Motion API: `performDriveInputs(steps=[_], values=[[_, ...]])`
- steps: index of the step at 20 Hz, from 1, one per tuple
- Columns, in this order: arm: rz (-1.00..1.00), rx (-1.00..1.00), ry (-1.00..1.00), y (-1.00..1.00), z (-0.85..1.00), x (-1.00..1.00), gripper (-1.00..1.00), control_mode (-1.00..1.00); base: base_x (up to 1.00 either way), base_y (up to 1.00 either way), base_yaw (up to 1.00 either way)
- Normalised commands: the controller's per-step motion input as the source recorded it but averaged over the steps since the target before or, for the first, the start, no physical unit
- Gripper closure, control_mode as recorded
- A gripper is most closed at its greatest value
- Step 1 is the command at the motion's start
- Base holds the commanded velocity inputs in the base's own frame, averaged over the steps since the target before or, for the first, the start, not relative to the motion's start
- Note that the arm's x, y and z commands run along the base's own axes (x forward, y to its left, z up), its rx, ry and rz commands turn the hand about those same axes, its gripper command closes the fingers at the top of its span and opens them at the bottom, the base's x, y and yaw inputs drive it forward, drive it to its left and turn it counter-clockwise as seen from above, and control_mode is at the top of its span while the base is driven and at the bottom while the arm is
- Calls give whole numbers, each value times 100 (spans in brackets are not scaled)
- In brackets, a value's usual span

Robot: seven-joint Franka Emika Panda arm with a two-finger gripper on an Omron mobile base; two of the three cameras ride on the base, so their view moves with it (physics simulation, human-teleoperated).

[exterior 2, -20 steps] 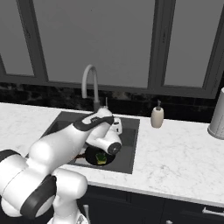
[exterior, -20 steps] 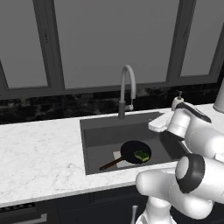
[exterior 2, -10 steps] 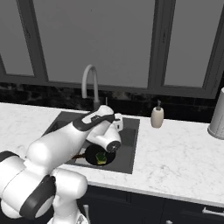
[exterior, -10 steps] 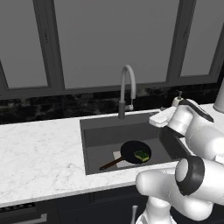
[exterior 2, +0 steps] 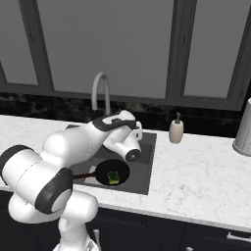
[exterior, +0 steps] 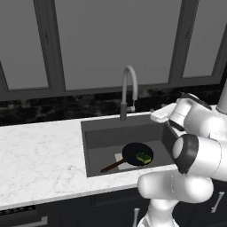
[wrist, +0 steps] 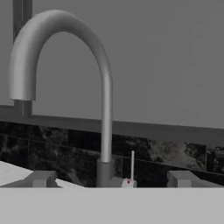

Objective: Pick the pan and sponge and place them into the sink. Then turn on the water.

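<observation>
White marble counter surrounds the sink; from the left, the pan lies on its floor with the sponge inside. From the right, a soap bottle stands beside the sink. Hand view: the gripper faces the faucet, fingers spread wide, grasping nothing.

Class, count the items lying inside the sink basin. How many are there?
2. The pan lies on the floor of the sink, and the sponge sits inside the pan. The arm may hide something more.
</observation>
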Motion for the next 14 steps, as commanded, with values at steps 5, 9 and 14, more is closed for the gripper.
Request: performDriveInputs(steps=[5,9,14], values=[[0,0,0,0,-8,38,-100,-100,0,0,0],[0,0,-1,0,-12,29,-100,-100,0,0,0],[0,0,-3,4,-10,22,-100,-100,0,0,0]])
